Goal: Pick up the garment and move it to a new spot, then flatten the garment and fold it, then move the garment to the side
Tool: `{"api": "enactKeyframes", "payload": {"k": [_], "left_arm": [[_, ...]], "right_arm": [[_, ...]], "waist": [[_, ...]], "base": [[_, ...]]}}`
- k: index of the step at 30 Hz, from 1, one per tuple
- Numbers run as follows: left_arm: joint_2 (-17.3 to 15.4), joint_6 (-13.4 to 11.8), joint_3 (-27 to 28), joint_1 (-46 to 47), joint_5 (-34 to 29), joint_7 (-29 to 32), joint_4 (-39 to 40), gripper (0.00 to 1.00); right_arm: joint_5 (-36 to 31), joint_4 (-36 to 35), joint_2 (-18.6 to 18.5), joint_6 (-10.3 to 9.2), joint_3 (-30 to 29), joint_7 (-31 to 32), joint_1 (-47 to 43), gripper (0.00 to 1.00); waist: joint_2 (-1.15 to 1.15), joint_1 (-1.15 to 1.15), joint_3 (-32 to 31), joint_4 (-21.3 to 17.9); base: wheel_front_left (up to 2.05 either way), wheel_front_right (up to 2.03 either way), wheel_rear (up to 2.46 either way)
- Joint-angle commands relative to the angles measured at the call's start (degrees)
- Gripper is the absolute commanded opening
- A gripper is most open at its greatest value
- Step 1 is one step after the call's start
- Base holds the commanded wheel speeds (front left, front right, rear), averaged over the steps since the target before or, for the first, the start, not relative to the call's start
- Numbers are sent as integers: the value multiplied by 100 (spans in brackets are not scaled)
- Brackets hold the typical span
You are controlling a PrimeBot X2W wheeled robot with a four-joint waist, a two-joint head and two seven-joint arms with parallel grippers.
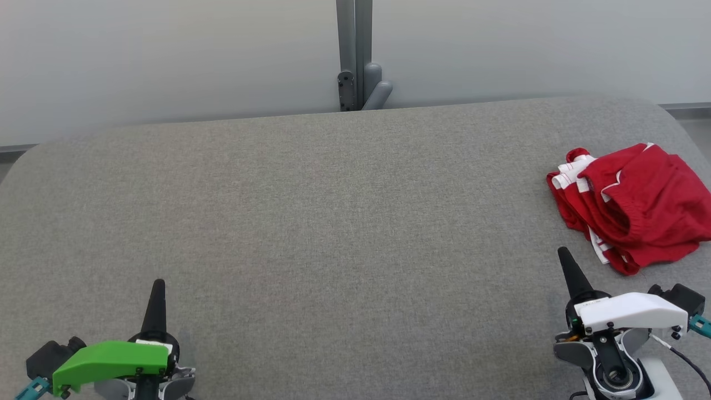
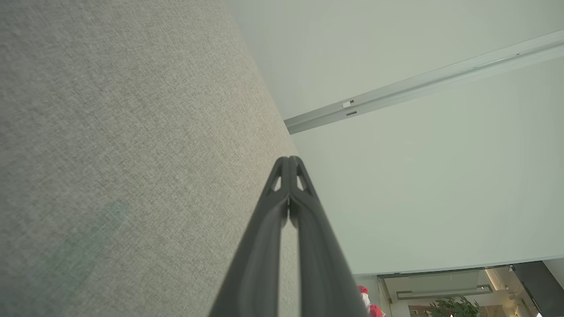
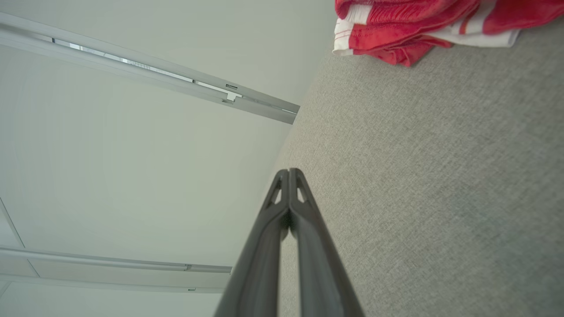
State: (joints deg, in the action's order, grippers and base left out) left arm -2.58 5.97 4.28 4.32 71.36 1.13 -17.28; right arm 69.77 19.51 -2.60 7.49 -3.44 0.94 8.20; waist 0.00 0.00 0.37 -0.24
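A red garment (image 1: 633, 208) with white striped trim lies folded in a layered bundle near the right edge of the grey fabric table (image 1: 333, 222); its near edge shows in the right wrist view as the garment (image 3: 423, 26) at the top. My right gripper (image 1: 564, 255) is shut and empty at the lower right, a short way in front of the garment and apart from it; its fingers (image 3: 288, 174) are pressed together. My left gripper (image 1: 159, 284) is shut and empty at the lower left, far from the garment, with fingers (image 2: 288, 160) closed tip to tip.
A grey post with a bracket (image 1: 355, 61) stands behind the table's far edge against a pale wall. The table has rounded corners, and the garment lies close to its right edge. A wide stretch of bare fabric lies between the two grippers.
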Motion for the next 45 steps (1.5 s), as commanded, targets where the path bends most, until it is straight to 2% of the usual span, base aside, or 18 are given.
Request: {"api": "enactKeyframes", "payload": {"k": [1, 45], "left_arm": [[-36, 30, 54, 153, 192, 44, 62, 0], [-46, 162, 260, 257, 2053, 540, 300, 0]], "right_arm": [[205, -102, -32, 2, -46, 55, -41, 0], [2191, -490, -41, 1, -288, 554, -162, 0]], "waist": [[0, 0, -1, 1], [0, 0, -15, 23]], "base": [[0, 0, 0], [0, 0, 0]]}}
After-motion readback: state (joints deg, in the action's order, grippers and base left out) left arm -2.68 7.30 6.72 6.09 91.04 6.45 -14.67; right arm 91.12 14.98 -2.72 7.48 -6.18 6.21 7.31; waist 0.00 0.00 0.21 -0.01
